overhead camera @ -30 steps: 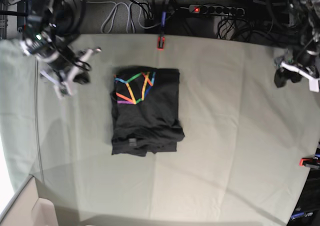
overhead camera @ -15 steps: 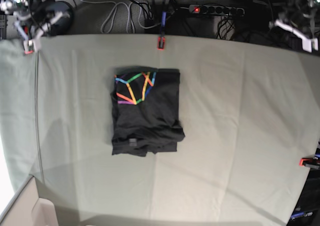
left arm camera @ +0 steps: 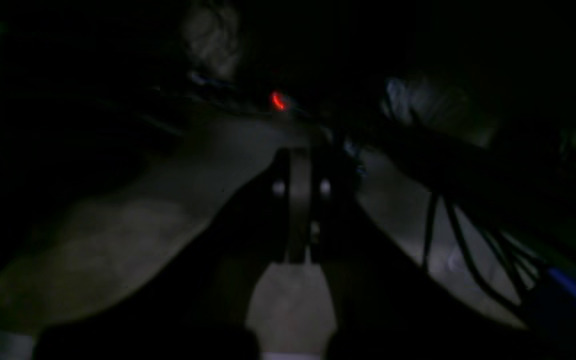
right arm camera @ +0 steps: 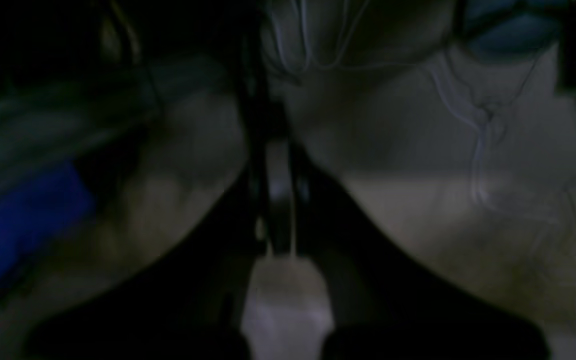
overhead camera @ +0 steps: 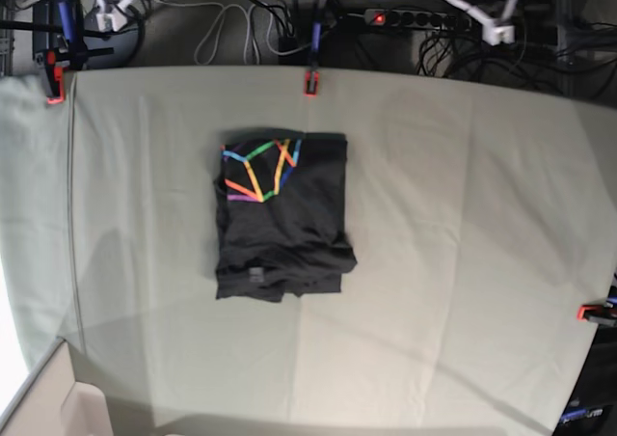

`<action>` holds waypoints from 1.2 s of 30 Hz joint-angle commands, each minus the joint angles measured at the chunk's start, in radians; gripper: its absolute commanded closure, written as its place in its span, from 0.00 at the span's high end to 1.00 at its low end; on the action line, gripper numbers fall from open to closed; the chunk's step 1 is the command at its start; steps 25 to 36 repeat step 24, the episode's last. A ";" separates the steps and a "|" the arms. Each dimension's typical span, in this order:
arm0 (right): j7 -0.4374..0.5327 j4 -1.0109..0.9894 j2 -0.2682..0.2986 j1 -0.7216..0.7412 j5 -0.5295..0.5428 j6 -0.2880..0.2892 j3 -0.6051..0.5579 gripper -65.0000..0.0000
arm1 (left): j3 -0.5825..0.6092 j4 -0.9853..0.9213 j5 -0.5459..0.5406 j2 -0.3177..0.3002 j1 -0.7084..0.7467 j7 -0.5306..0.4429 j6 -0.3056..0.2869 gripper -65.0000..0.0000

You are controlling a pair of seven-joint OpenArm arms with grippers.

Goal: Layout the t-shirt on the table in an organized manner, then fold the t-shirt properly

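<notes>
Both end effectors are pulled back beyond the far edge of the desk (overhead camera: 501,262), over the cables and a power strip (overhead camera: 416,18). In the base view the left end effector (overhead camera: 498,31) sits at the upper right and the right end effector (overhead camera: 114,10) at the upper left. Each wrist view, though dark and blurred, shows its fingers pressed together with nothing between them: left end effector (left arm camera: 299,165), right end effector (right arm camera: 275,150). On the desk, the t-shirt (overhead camera: 289,233) lies folded into a compact dark rectangle, left of centre, with its rainbow line logo (overhead camera: 258,173) facing up at the far left corner. Red-orange clamps (overhead camera: 310,82) grip the cloth at the desk's edges.
</notes>
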 commanded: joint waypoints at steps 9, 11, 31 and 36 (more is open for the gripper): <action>0.599 -0.634 0.054 0.142 -0.036 -0.296 -0.102 0.00 | 0.151 -0.358 0.006 0.009 -0.165 -0.189 0.012 0.00; 0.712 -0.734 0.062 0.162 -0.036 -0.475 -0.207 0.00 | 0.208 -0.358 0.006 0.021 -0.169 -0.152 0.012 0.00; 0.757 -0.749 0.062 0.159 -0.034 -1.091 -0.567 0.00 | 0.464 -0.358 -0.003 0.021 -0.163 -0.149 0.012 0.00; 0.757 -0.749 0.062 0.159 -0.034 -1.091 -0.567 0.00 | 0.464 -0.358 -0.003 0.021 -0.163 -0.149 0.012 0.00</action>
